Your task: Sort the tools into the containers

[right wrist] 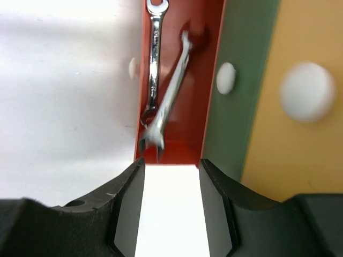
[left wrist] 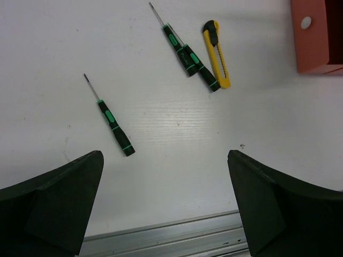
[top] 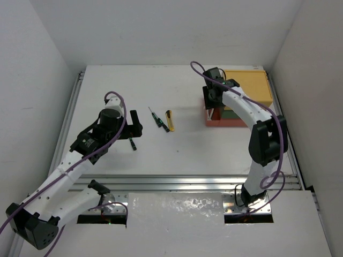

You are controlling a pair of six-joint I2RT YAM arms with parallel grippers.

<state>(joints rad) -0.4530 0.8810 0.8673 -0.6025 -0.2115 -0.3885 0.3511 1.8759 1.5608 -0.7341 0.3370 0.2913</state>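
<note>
Silver wrenches, red drawer, under right end effector

Your top view looks down from above and behind the arm bases, taking in the whole worktop. Your left wrist view faces down at the worktop from fairly near, sharing the utility knife and loose screwdrivers with the top view. Your right wrist view sits very close over the open red-orange drawer, part of which both other views catch.
</note>
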